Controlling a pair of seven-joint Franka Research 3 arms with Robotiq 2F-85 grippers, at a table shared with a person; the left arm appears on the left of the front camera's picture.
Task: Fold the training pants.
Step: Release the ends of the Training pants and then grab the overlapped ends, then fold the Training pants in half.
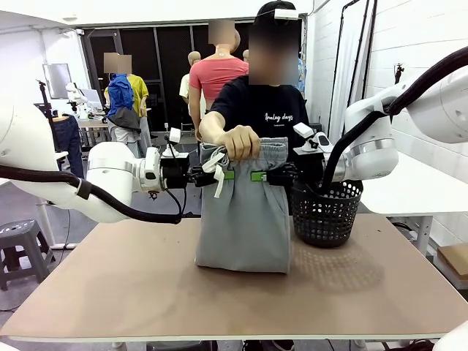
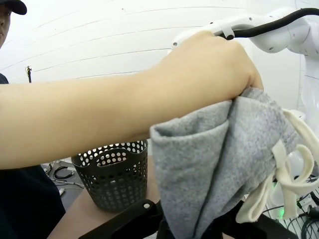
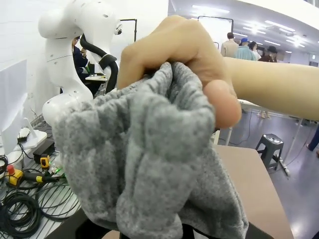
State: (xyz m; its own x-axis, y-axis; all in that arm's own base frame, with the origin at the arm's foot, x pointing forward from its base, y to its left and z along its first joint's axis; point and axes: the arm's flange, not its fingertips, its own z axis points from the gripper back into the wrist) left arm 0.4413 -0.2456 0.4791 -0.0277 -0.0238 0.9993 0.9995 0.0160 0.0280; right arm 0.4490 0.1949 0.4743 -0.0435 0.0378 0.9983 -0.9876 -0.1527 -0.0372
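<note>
Brown bench (image 1: 146,292) in a workshop. Training pants (image 1: 245,212): grey, hung upright, long axis vertical, waistband up, lower end resting on the bench. Person's hand (image 1: 241,141): grips the waistband's middle from above. Left tool (image 1: 219,175) and right tool (image 1: 267,176): close together just below the hand, green pads against the cloth; clamped or not, cannot tell. Black basket (image 1: 327,212): just beside the pants toward the right arm; contents cannot be made out.

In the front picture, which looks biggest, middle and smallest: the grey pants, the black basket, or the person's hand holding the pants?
1. The training pants, hanging down to the table, look biggest.
2. The black basket beside them looks clearly smaller.
3. The person's hand, gripping the waistband, looks smallest.
</note>
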